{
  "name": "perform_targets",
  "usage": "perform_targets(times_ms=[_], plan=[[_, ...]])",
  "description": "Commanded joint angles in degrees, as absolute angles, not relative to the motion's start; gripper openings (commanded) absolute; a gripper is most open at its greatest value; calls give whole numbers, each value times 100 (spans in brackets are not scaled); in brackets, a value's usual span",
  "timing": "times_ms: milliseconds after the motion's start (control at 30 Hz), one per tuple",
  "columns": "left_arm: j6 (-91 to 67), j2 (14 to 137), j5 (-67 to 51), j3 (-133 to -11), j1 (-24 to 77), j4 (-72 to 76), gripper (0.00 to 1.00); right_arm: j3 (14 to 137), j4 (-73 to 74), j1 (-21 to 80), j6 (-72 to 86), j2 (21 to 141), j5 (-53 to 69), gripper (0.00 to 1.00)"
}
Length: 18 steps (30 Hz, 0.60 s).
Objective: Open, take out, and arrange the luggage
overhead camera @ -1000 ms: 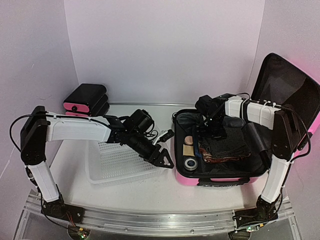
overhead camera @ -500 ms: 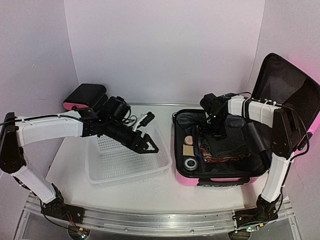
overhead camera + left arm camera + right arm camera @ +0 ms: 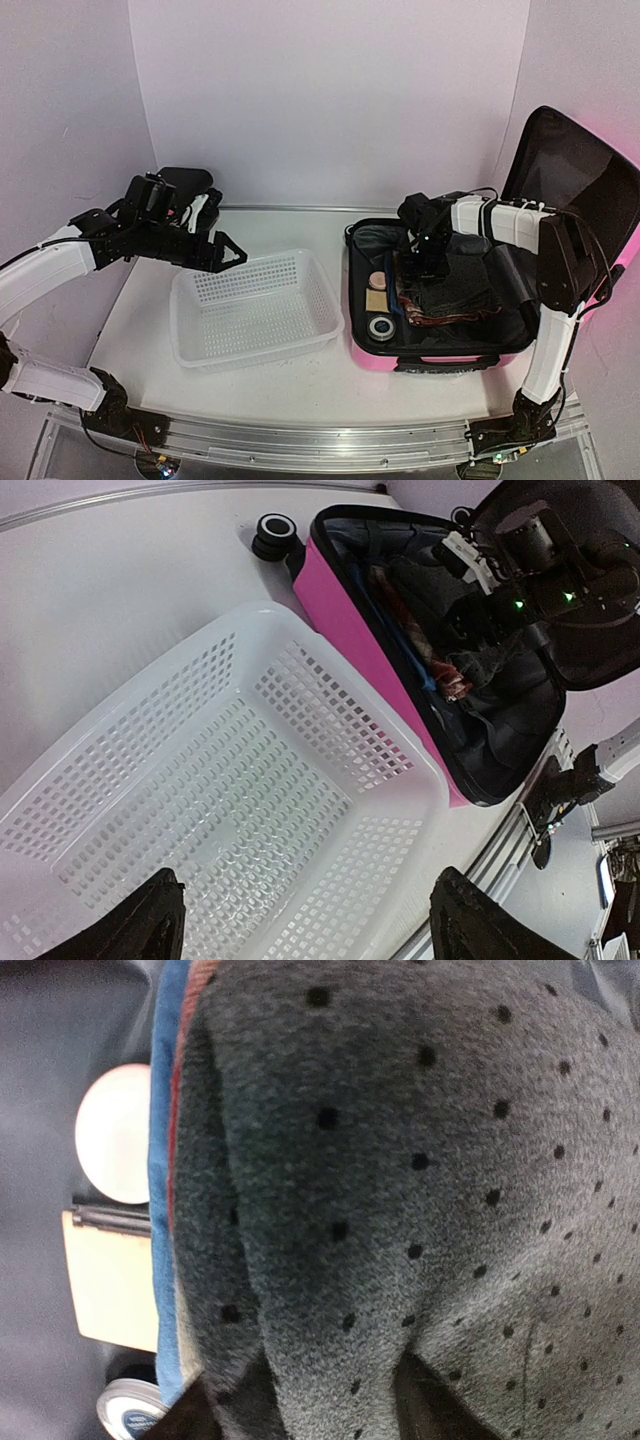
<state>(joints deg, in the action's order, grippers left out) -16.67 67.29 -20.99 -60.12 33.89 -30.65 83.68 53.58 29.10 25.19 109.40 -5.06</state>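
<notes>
So the luggage point(image 3: 440, 361) sits open on the right of the bench point(image 3: 140, 330). My right pincer point(image 3: 428, 268) is pressed onto the dotted cloth point(image 3: 465, 285) inside, can't tell if it's gripping. My left pincer point(image 3: 222, 255) is wide, off by the basket point(image 3: 260, 352).

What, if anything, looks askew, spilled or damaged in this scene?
Nothing stands out. The pink suitcase lies open with folded clothes stacked neatly inside, and the white mesh basket sits upright beside it; nothing has spilled.
</notes>
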Motion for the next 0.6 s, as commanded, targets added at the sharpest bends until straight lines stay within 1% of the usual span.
perform_targets(times_ms=[0, 67, 200, 333, 467, 567], plan=[[-1539, 6466, -1811, -5898, 3230, -3315, 85, 8305, 5259, 2859, 2407, 10841, -419, 38], [-1536, 6412, -1701, -5870, 3173, -3379, 86, 8285, 5248, 2856, 2379, 10789, -407, 35], [-1559, 6342, -1513, -5820, 3021, -3498, 88, 8263, 5233, 2842, 2292, 10617, -413, 26], [-1590, 6287, -1516, -5748, 2749, -3570, 89, 8255, 5232, 2826, 2165, 10428, -309, 20], [-1620, 6228, -1562, -5651, 2430, -3602, 90, 8239, 5231, 2789, 2048, 10202, -89, 8], [-1712, 6228, -1543, -5551, 2202, -3628, 91, 8205, 5234, 2761, 1952, 10009, 113, 6]])
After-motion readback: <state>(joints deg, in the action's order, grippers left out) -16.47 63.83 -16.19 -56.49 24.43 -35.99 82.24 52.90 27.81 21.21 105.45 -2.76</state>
